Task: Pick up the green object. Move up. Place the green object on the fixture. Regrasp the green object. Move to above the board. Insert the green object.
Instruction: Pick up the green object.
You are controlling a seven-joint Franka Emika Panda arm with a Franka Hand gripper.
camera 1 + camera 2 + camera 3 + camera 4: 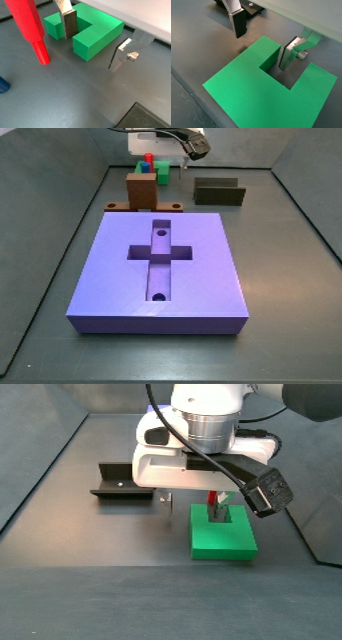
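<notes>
Lying flat on the grey tabletop, the green object was seen directly under the gripper. The fingers were spread open, gripping nothing: one plate sat inside the square notch, the other just outside a prong. A red peg stood close beside the block. In a side view the board filled the near tabletop, with the fixture and a brown block behind it, near the gripper.
</notes>
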